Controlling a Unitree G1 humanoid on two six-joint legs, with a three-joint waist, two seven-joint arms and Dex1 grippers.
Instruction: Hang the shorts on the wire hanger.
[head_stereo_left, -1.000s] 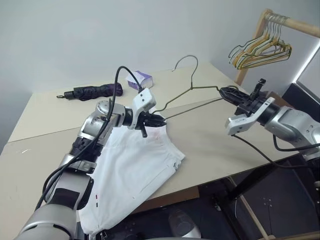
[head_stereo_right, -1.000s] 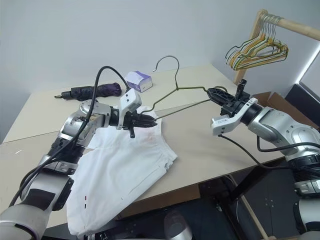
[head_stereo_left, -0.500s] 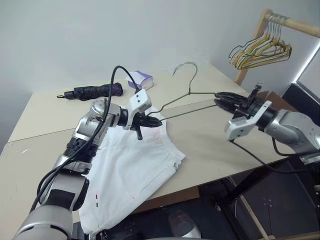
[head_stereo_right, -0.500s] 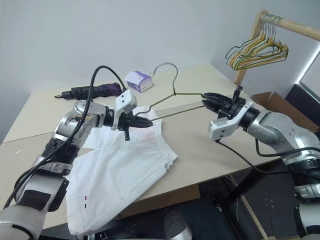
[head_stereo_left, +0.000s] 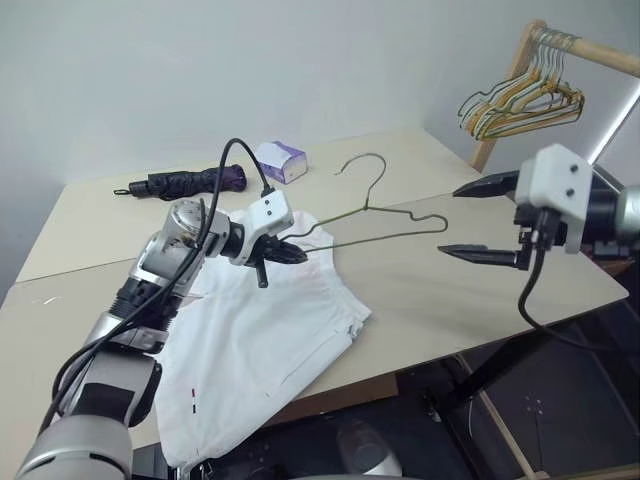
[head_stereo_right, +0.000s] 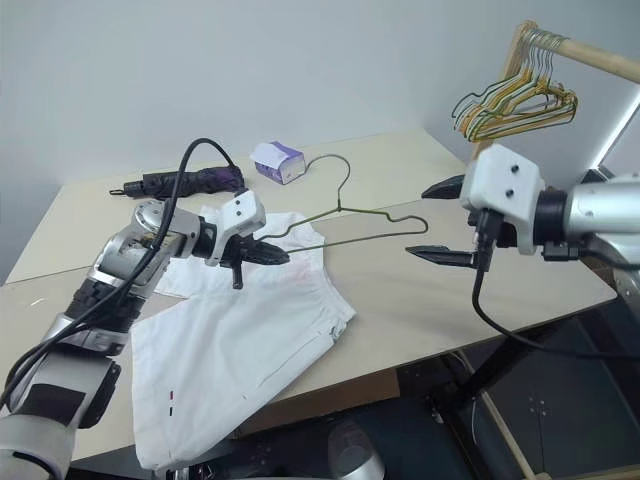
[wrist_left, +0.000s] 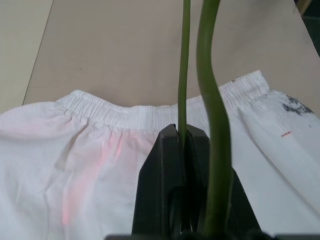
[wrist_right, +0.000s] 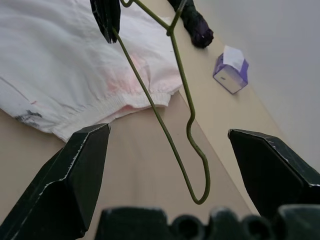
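Shorts (head_stereo_left: 270, 330) lie flat on table (head_stereo_left: 420, 290); hanger (head_stereo_left: 370, 215) held above them (one end) by clamped left gripper (head_stereo_left: 297, 253). Right gripper (head_stereo_left: 480, 220) gapes wide, empty, just beyond free end.

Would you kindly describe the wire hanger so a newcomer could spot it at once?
Start at the beige table and find the white shorts at its front edge. Above their waistband the left tool pinches the wire hanger: one thin greenish-grey wire, unlike the coloured hangers bunched on the wooden rack.
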